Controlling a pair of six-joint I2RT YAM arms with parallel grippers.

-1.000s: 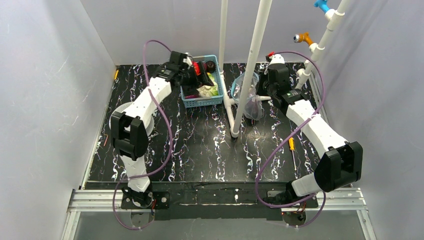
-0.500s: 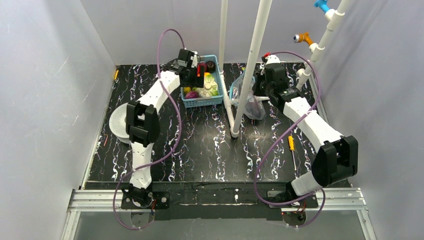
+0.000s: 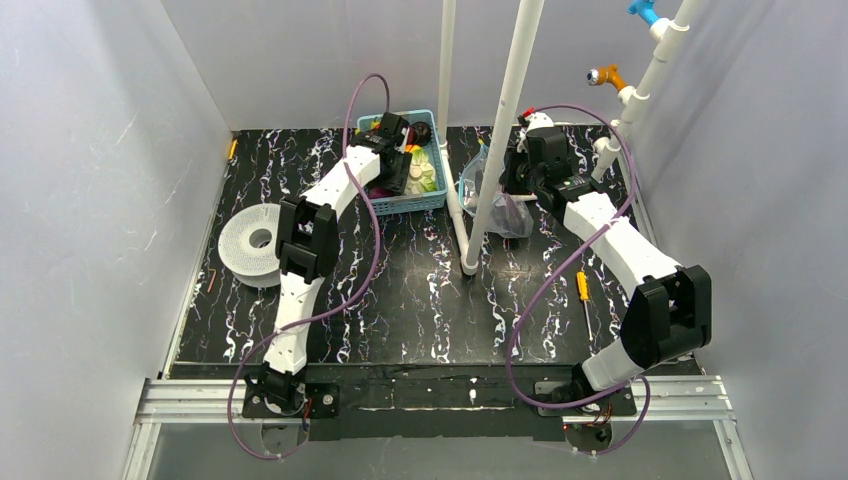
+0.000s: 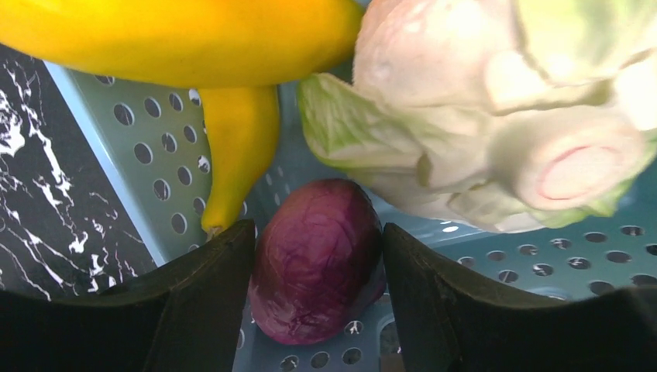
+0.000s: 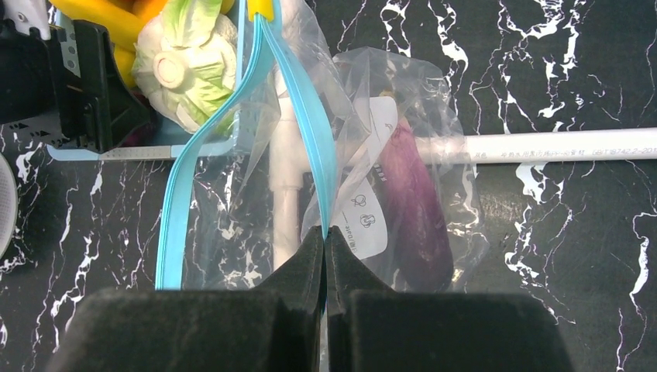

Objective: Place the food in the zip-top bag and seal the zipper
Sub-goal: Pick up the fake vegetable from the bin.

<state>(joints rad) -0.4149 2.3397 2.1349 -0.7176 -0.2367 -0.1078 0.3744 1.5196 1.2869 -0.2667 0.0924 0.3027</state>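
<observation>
**Purple piece gripped, bag mouth held open**

The left fingers (image 3: pixel 393 180) touch a purple piece (image 4: pixel 318 263) on both sides, so they look closed on it and ready to lift it. The piece lies in the bottom of the light-blue basket (image 4: pixel 124 147), beside the tip of a yellow banana (image 4: pixel 178 35) and a cabbage (image 4: pixel 465 116). The basket is at the far side of the tabletop (image 5: pixel 542 294).

The right fingers (image 5: pixel 325 240) are clenched on the teal zipper (image 5: pixel 306 132). I think they pinch it to hold the mouth of the zip-top bag (image 5: pixel 372 85) spread open for the food. The bag droops over a white pipe (image 5: pixel 558 146), just right of the basket. One eggplant (image 5: pixel 414 209) lies inside the bag. The banana is not in yet, and the zipper is not sealed.
</observation>
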